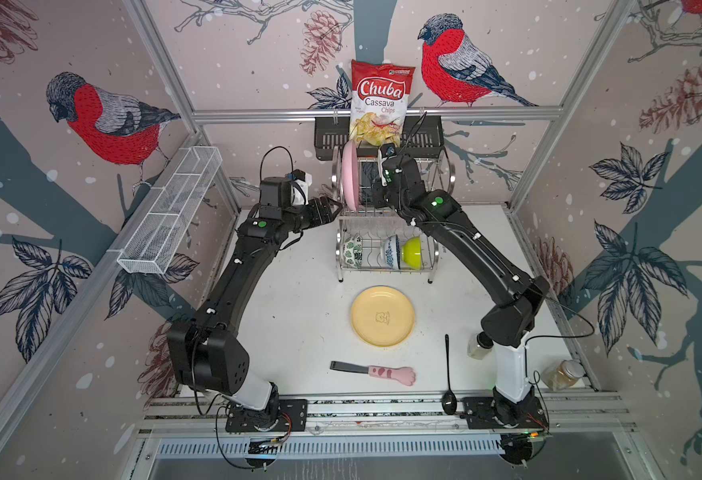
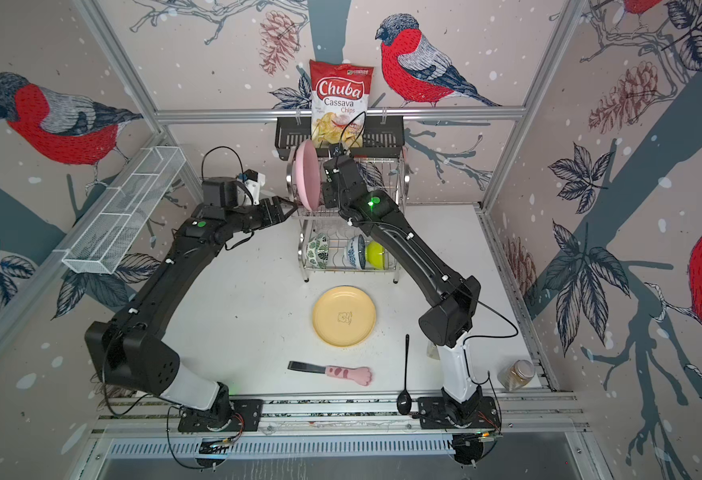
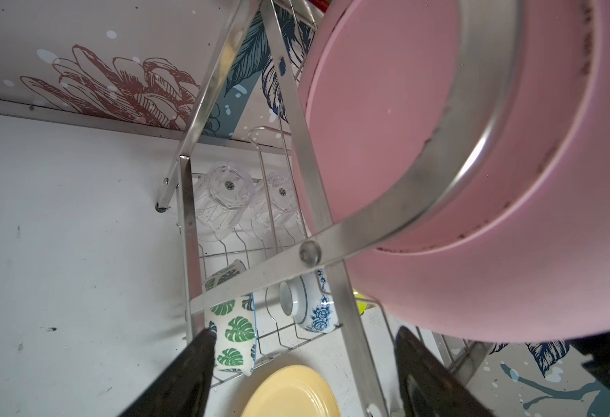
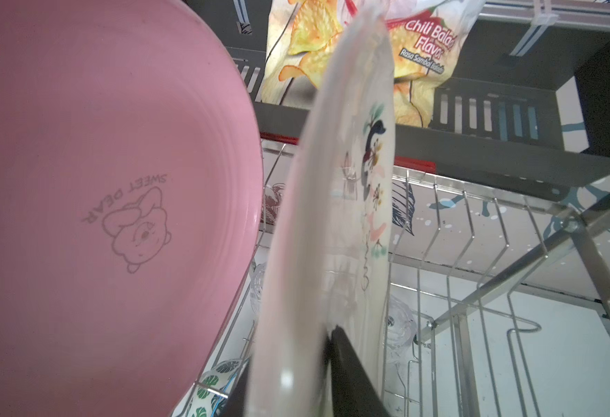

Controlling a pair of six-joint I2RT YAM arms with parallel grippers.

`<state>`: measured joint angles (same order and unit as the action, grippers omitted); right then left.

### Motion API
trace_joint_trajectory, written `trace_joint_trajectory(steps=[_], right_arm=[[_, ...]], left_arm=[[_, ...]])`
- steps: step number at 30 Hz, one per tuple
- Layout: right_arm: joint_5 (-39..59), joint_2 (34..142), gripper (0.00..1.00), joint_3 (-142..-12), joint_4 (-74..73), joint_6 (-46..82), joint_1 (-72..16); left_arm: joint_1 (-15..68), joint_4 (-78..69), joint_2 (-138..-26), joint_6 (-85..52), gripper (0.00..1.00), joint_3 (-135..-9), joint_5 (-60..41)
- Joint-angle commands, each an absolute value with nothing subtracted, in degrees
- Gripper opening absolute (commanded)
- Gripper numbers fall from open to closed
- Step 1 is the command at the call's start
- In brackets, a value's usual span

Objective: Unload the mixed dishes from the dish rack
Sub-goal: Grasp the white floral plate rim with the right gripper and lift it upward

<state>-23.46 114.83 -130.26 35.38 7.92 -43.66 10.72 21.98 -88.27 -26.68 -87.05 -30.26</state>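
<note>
At the dish rack (image 1: 450, 176) — one plate gripped on the top tier.
The right hand (image 4: 289, 361) pinches the rim of the drawing-decorated white plate (image 4: 332, 216), which stands upright beside the pink plate (image 1: 350, 178). The left hand (image 3: 305, 332) hangs wide open and empty, just beside the rack's curved handle. The bowls (image 1: 392, 251) sit in the lower tier — the cream-yellow plate (image 1: 382, 316) lies on the counter (image 1: 299, 311) in front.

Black arms (image 1: 232, 282) — white base segments (image 1: 511, 370), green lights (image 1: 262, 224), looping black cables (image 1: 276, 149).
</note>
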Motion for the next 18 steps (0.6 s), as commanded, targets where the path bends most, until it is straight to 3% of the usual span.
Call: trace_joint_trajectory(steps=[1, 9, 18], right_arm=[[-24.3, 114.0, 0.22, -128.7, 34.5, 11.2, -43.3], [-22.8, 112.3, 0.07, -126.5, 33.5, 13.0, -43.2], [-20.4, 108.7, 0.01, -125.4, 30.1, 13.9, -42.8]], left_arm=[[10.9, 20.0, -88.6, -26.2, 0.76, -87.6, -31.6], [11.3, 21.7, -88.6, -25.7, 0.76, -87.8, -31.3], [11.3, 23.0, -86.9, -24.9, 0.76, -86.9, -30.3]])
